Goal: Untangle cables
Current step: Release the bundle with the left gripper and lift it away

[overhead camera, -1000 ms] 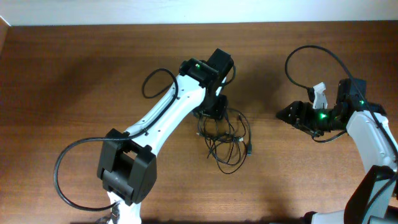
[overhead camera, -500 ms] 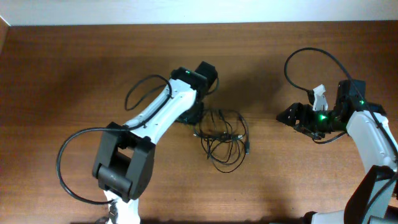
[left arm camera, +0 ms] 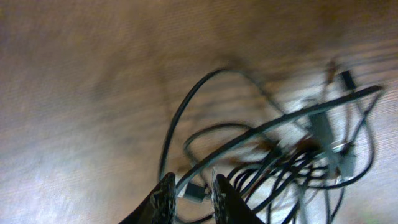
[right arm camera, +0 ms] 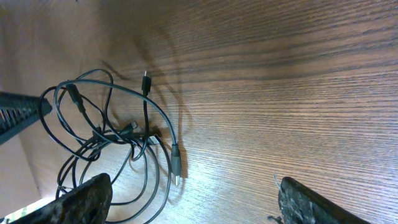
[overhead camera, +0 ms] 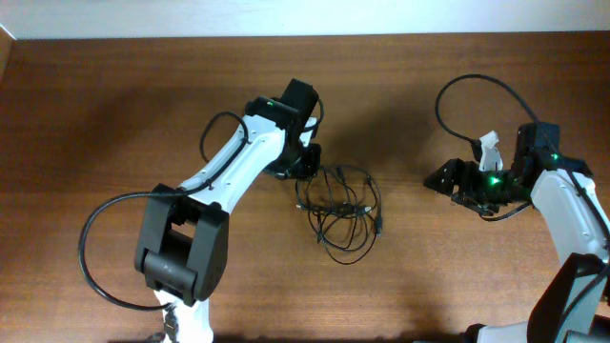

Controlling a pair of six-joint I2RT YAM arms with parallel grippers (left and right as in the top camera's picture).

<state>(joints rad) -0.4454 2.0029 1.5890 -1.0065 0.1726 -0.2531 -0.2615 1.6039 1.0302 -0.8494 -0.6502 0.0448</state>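
Note:
The cables (overhead camera: 340, 208) lie as a loose tangle of thin black loops with small plug ends on the wooden table, mid-frame. My left gripper (overhead camera: 307, 164) sits at the tangle's upper left edge. In the left wrist view its fingertips (left arm camera: 165, 190) stand only narrowly apart, with one strand and a small plug (left arm camera: 194, 191) of the cables (left arm camera: 298, 143) in the gap and a sliver of room either side. My right gripper (overhead camera: 440, 177) hovers to the right of the tangle, apart from it. Its jaws (right arm camera: 199, 200) are wide open and hold nothing, with the cables (right arm camera: 112, 143) ahead of them.
Thick black arm cables loop above the right arm (overhead camera: 477, 90) and beside the left arm (overhead camera: 95, 248). The table's back edge meets a white wall (overhead camera: 305, 19) at the top.
My left arm has swung left and its jaws have narrowed round a strand at the tangle's edge. The tangle has shifted slightly left. The right gripper has hardly moved.

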